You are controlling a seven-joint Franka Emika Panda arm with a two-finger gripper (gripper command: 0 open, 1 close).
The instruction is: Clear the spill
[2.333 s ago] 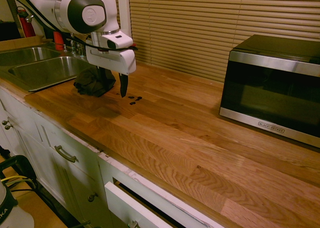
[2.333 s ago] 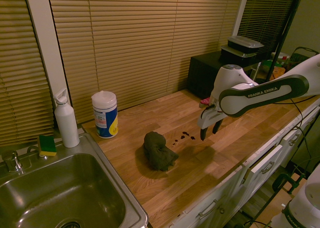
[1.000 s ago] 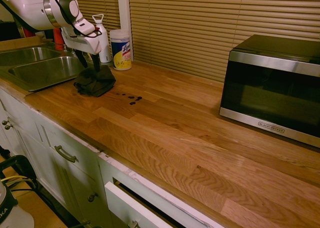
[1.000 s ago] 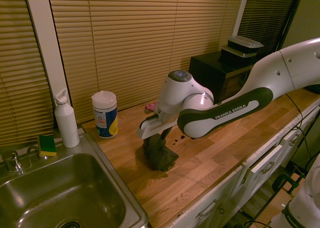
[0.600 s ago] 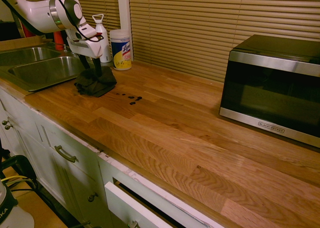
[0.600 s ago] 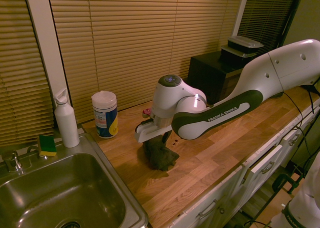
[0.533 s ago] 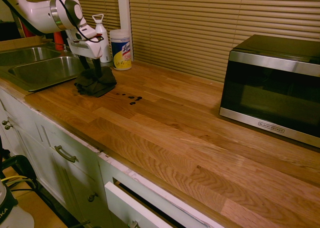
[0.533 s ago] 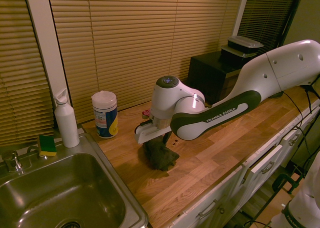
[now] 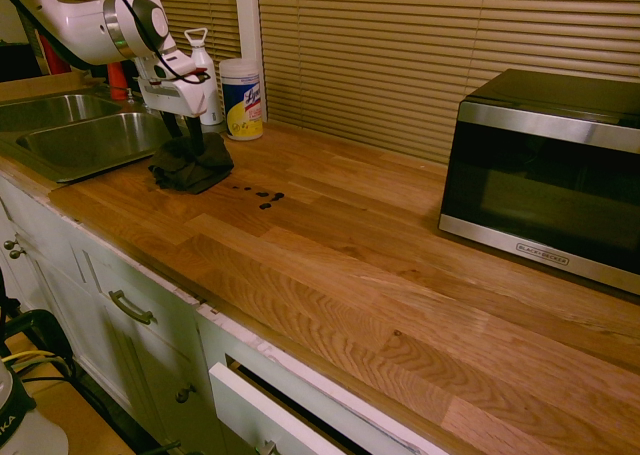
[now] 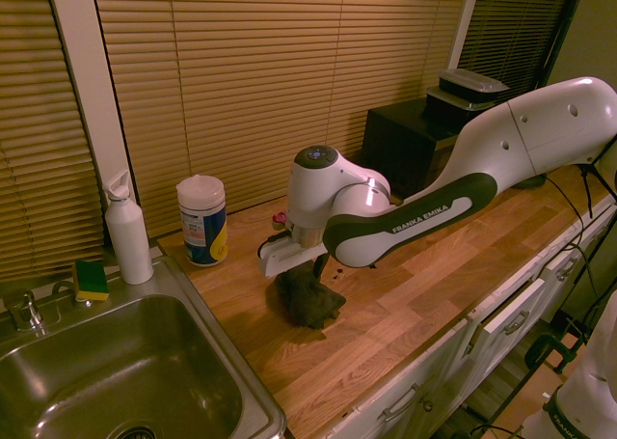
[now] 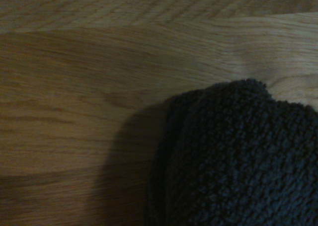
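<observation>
On the wooden countertop point(image 9: 350, 245), the spill lies apart from the gripper point(image 9: 184, 147), right of its fingers in the first exterior view. Its 2 fingers stand apart, tips at the dark nubby cloth point(image 9: 192, 171); I cannot tell whether they grip it. The spill point(image 9: 278, 196) is small, scattered blackish spots.

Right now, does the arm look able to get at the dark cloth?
Yes, most likely: the gripper is already down at the dark cloth, which sits on the countertop with nothing lying over it.
</observation>
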